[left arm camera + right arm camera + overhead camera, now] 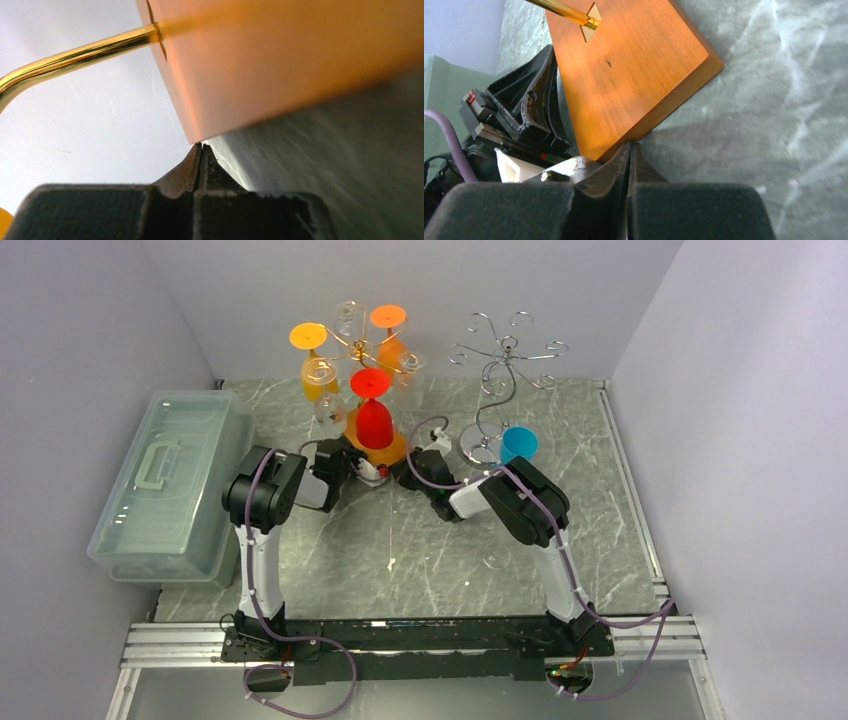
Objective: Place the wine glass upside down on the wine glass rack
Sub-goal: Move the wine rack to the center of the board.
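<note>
Blue wine glass sits on the grey marbled surface, just beside the foot of the bare silver wire rack. A gold wire rack on a square wooden base carries red and orange glasses upside down. The left pincer and right pincer are both fully closed and empty, tips against that base's edge.

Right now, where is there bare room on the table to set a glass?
Bare tabletop between the left arm and right arm, and right of the silver rack. Crowded around the wooden base, where left gripper and right gripper sit.
</note>
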You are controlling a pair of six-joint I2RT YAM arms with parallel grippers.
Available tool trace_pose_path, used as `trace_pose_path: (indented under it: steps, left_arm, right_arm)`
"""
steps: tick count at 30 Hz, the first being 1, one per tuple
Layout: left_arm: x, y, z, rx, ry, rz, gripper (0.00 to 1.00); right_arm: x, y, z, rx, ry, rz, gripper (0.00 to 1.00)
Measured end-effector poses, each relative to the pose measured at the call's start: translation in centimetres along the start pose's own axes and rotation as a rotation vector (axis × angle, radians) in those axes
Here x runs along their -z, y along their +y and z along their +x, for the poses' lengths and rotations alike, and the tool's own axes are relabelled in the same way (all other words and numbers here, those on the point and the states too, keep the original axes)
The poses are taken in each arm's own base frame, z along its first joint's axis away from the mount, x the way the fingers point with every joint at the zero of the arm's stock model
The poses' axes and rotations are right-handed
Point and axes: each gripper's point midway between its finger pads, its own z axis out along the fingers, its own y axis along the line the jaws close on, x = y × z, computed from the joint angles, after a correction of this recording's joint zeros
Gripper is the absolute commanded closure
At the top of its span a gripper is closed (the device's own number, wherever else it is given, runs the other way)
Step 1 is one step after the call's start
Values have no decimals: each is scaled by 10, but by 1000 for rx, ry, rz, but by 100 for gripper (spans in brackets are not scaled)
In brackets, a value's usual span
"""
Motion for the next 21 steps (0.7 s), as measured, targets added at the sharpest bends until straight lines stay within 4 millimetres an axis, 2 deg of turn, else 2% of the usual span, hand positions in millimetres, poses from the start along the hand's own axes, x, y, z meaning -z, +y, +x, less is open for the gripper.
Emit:
trace_pose_path:
  steps: [6, 12, 14, 17, 21]
  left_arm:
    - [-16, 8, 16, 20, 41, -26, 100]
    - [-14, 8, 18, 22, 55, -40, 100]
    - [-5, 5, 18, 20, 58, -43, 100]
    - [15, -4, 18, 9, 58, -5, 88]
    - [41, -25, 15, 11, 47, 146, 80]
  right_arm:
    - [-20, 6, -5, -8, 22, -24, 96]
    - [-24, 6, -8, -3, 38, -32, 91]
    - [-24, 6, -8, 7, 39, -34, 86]
    - [-19, 5, -9, 27, 35, -35, 79]
    - [3, 1, -7, 57, 38, -15, 73]
